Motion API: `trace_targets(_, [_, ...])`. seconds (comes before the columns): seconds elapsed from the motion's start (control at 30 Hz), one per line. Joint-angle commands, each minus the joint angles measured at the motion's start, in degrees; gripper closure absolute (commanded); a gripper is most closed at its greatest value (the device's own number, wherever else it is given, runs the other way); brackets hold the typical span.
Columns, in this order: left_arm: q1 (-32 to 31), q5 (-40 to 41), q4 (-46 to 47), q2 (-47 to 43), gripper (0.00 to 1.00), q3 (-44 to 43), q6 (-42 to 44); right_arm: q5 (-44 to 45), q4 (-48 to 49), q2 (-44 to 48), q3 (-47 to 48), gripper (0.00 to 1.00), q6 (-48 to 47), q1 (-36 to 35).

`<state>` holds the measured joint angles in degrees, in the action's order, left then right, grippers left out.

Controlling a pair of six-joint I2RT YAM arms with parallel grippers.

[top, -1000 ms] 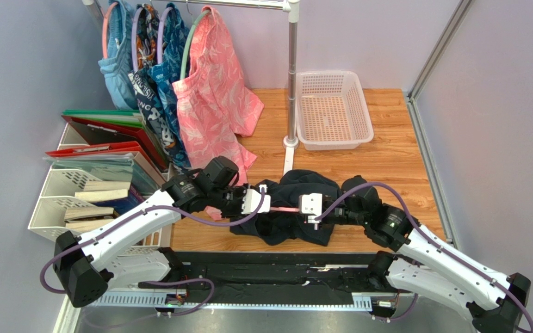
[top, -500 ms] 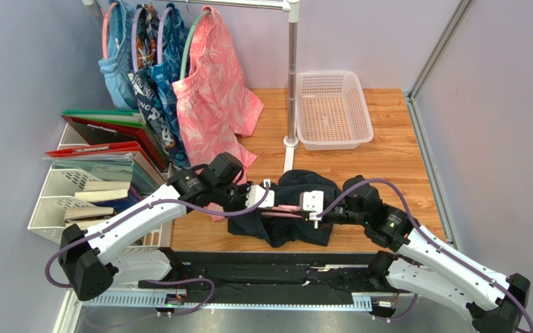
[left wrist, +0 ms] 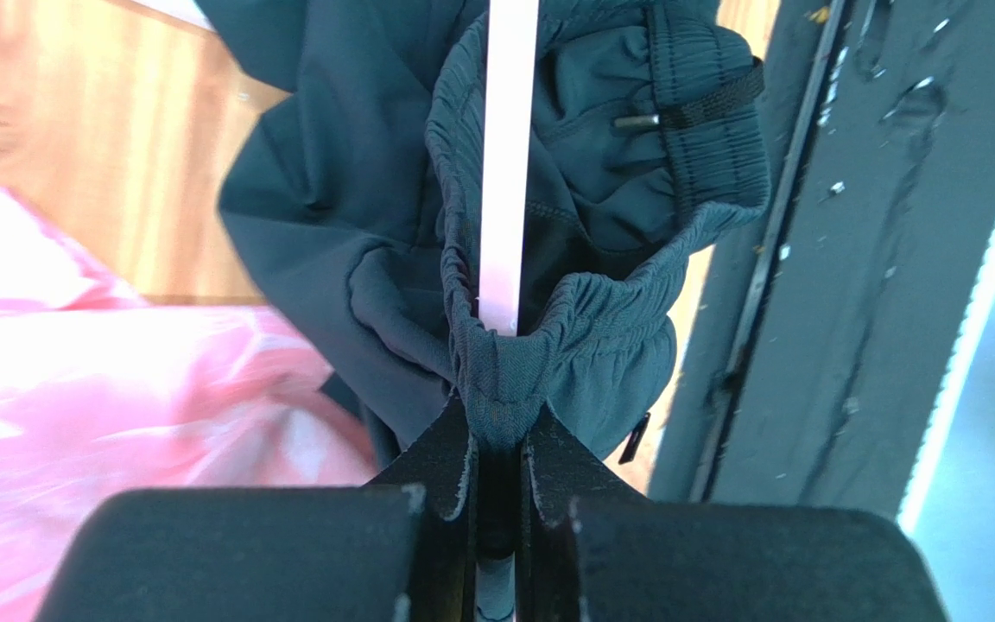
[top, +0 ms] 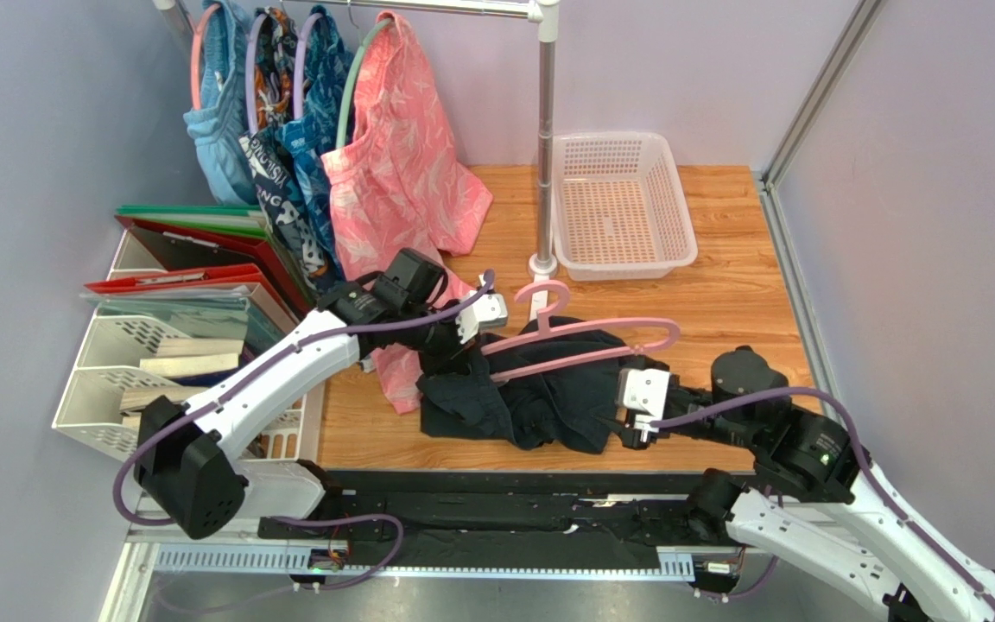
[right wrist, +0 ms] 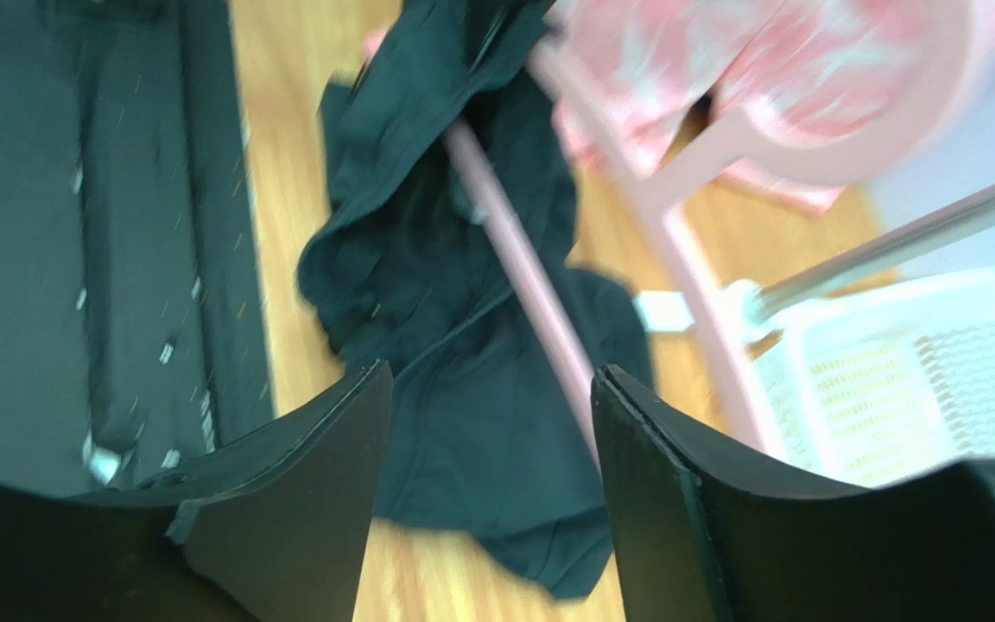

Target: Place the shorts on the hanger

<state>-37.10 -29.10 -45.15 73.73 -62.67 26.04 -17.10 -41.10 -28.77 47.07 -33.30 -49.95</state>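
Left tool (left wrist: 496,447) pinching shorts (left wrist: 321,233), hanger (left wrist: 509,130) bar end buried, right-wrist view blurred

Left tool (left wrist: 496,434) is pinched closed; right tool (right wrist: 490,389) has jaws wide apart.

Left arm (top: 269,380) and right arm (top: 840,551) are alike: white moulded links joined by black cylindrical motor housings, each trailed by a loose purple cable (top: 123,482). The right gripper (right wrist: 490,376) carries matt black, wedge-shaped fingers (right wrist: 289,512) on a white block.
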Motion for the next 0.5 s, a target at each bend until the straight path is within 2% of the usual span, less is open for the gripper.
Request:
trace_targets(0.0, [2.38,-4.64,2.43,3.07,1.0,-4.38,-7.13,-0.48,-11.72,-4.34,-1.54,0.39,-4.4,-0.06])
trace_targets(0.13, [5.63,-6.23,2.43,6.5,1.0,-6.84,-10.48,4.43,-1.99,-7.96,-6.98,0.36,-3.71,-2.16])
trace_targets(0.2, [6.25,-6.84,2.17,7.21,1.0,-7.98,-11.8,9.08,4.24,-8.75,-10.92,0.27,-2.91,-5.13])
trace_targets(0.3, [6.78,-7.2,2.08,7.83,1.0,-8.34,-12.33,16.28,11.02,-10.95,-16.63,0.24,-3.26,-9.18])
trace_targets(0.47, [7.66,-8.07,2.17,7.92,1.0,-7.99,-13.3,24.83,25.61,-16.57,-20.87,0.25,-2.21,-10.87])
